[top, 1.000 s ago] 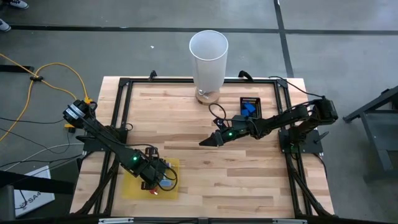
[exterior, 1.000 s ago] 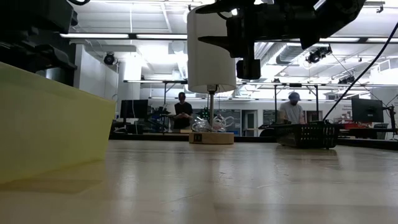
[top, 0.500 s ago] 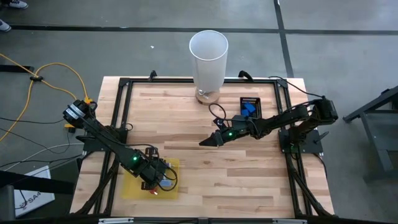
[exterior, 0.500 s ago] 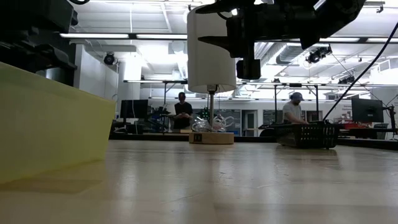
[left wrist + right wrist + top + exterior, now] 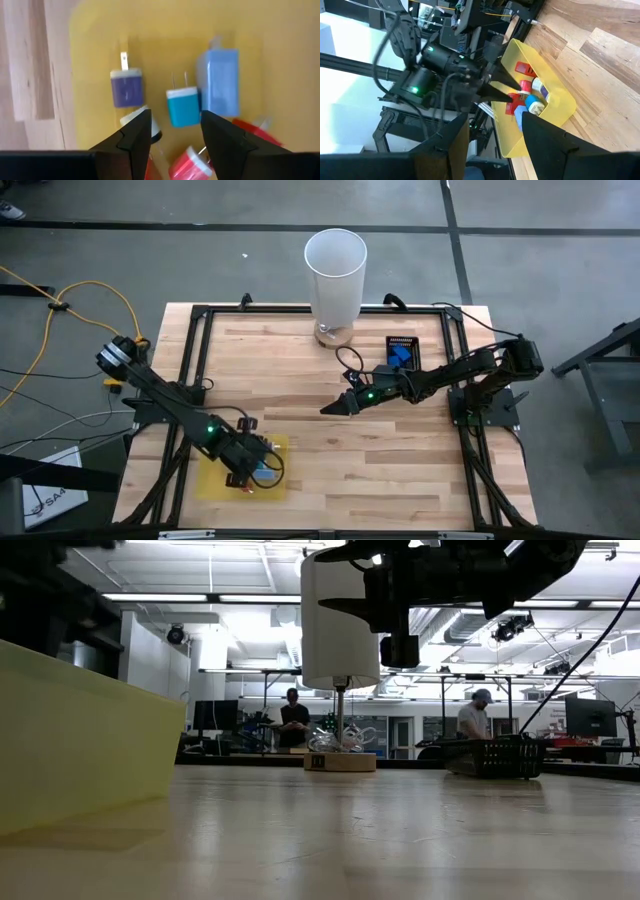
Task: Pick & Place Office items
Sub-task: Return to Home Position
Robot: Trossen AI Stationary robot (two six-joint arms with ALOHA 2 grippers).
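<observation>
Wood-plank table (image 5: 400, 450): boxy plastic adapters (image 5: 182, 105) lie in the smooth yellow bin (image 5: 165, 30). We see the left gripper (image 5: 175, 114) hovering over them, fingers spread, empty. Right gripper (image 5: 333, 408) sits mid-table, also spread and empty.

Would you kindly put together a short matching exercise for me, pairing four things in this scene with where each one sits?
Things:
1. yellow bin
2. tall white cylinder
3. small black tray
4. right gripper

Places on the table, as the high view shows it:
A. middle of the top edge
B. over bare wood near the centre
C. lower left corner, below the left gripper
D. upper right part, with a blue piece in it

Pairs: 1-C, 2-A, 3-D, 4-B.
</observation>
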